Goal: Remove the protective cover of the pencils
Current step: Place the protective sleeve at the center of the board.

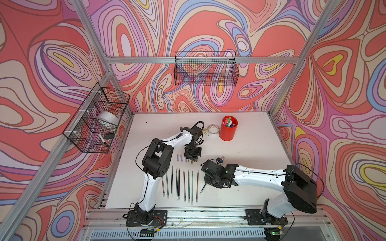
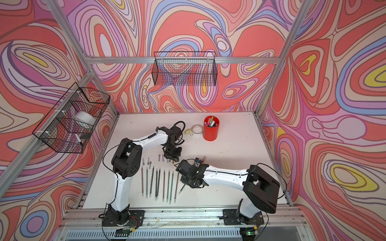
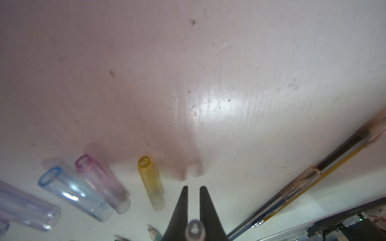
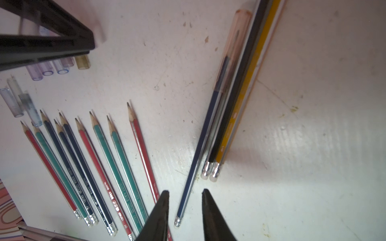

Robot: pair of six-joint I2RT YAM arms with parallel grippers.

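White table (image 1: 250, 167) under swirl-patterned walls bears a row of bare pencils (image 4: 117, 141), loose caps (image 3: 150, 183) beside the clenched left pincer (image 3: 193, 187), a capped blue pencil (image 4: 200, 146) between the released right pincer's (image 4: 184, 191) jaws, and a red cup (image 1: 228, 133) farther back

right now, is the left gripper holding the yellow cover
No, the yellow cover lies loose on the table, beside the left gripper and not touching it.
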